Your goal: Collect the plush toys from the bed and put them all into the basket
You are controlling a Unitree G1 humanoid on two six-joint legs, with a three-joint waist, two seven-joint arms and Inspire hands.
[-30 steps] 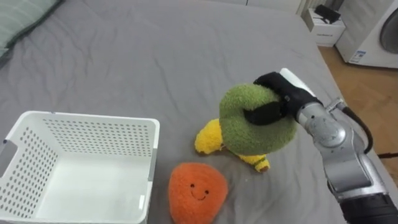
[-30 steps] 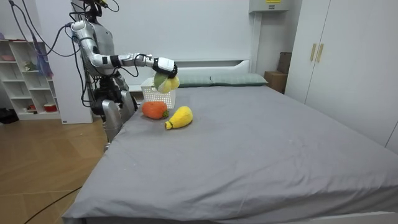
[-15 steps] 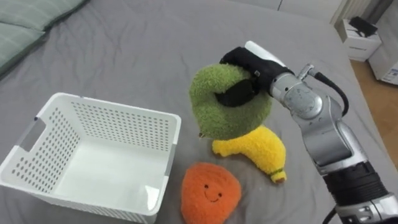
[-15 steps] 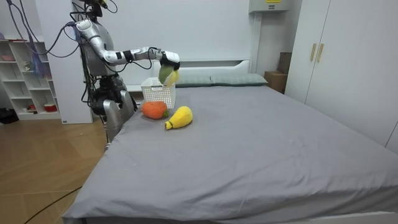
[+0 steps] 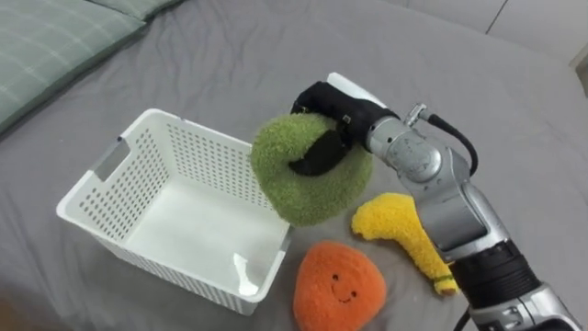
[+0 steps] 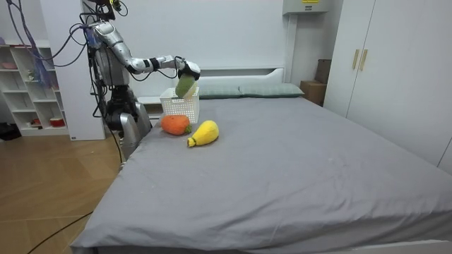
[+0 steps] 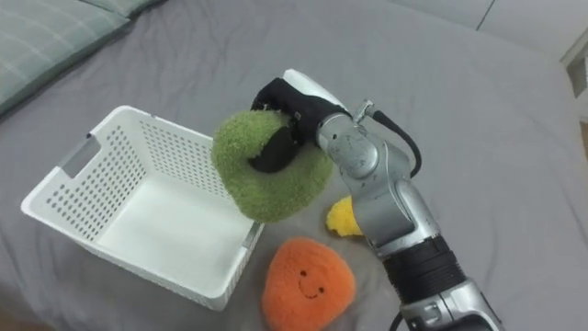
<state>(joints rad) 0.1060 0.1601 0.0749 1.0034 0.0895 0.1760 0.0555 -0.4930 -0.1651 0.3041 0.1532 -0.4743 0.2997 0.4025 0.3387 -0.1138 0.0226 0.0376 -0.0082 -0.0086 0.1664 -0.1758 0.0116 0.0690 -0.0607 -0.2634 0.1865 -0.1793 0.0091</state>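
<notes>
My right hand [image 5: 333, 118] [image 7: 286, 116] is shut on a round green plush toy [image 5: 303, 173] [image 7: 260, 169] and holds it in the air over the right rim of the white basket [image 5: 136, 184] [image 7: 103, 162]. The basket stands empty on the grey bed [image 5: 230, 64]. An orange plush with a smiling face [image 5: 338, 285] [image 7: 308, 283] lies on the bed just right of the basket. A yellow plush [image 5: 404, 237] [image 7: 344, 217] lies behind it, partly hidden by my arm. In the room view I stand at the bed's head corner, the green toy [image 6: 185, 85] raised above the basket [image 6: 179, 107].
Striped green pillows [image 5: 55, 46] lie at the upper left beyond the basket. Open grey sheet spreads to the right and behind. In the room view a shelf unit [image 6: 32, 92] stands behind me and wardrobes [image 6: 381, 63] line the room view's right.
My right hand has carried the green plush leftward, from above the yellow plush to over the basket's right rim. The eye views have shifted as my head turned.
</notes>
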